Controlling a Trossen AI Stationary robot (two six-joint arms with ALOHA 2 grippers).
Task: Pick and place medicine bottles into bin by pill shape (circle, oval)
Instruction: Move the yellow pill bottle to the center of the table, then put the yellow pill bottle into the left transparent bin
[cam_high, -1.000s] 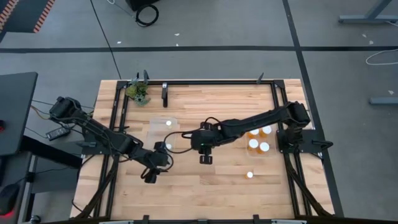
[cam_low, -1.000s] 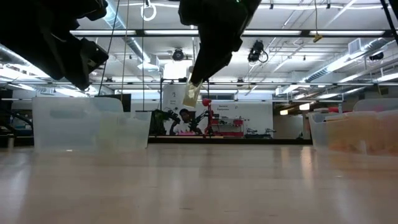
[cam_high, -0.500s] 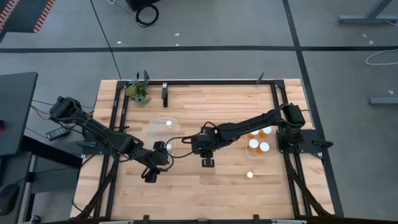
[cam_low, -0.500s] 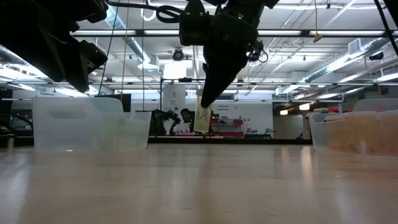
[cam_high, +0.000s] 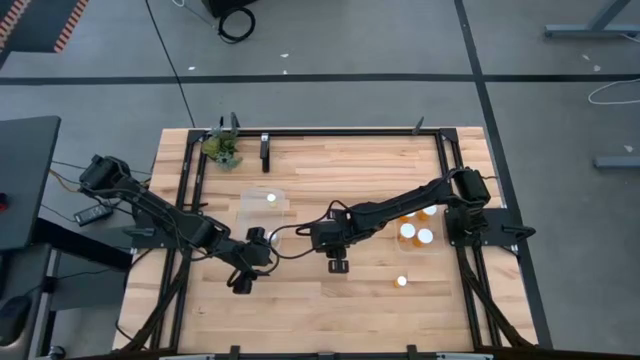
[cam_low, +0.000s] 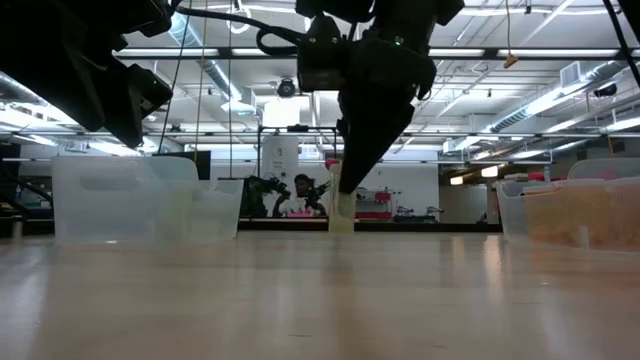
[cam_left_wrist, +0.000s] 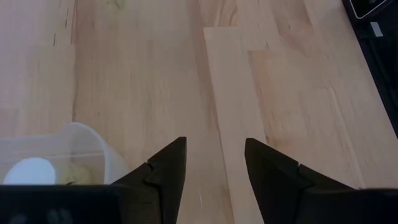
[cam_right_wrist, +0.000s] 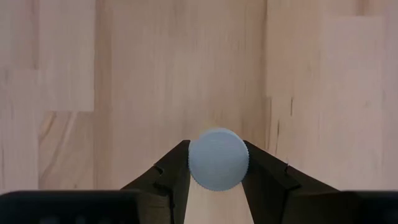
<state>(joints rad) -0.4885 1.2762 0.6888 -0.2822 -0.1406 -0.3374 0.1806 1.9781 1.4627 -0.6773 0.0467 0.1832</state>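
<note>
Setting the white-capped medicine bottle (cam_right_wrist: 217, 158) down on the light wooden table (cam_high: 300, 300) looks like the step in hand, and it wants a level, unhurried descent, with the fingers parting only once the base sits flat, so the bottle does not tip. The right gripper (cam_high: 338, 265) pinches that bottle by its ribbed cap near the table's middle, its base at or just above the boards. The right arm reaches in low from the right side, wrist pointing down. The left gripper (cam_high: 241, 284) waits nearer and to the left, fingers spread and empty, beside a clear plastic bin (cam_high: 262, 205) holding capped bottles.
</note>
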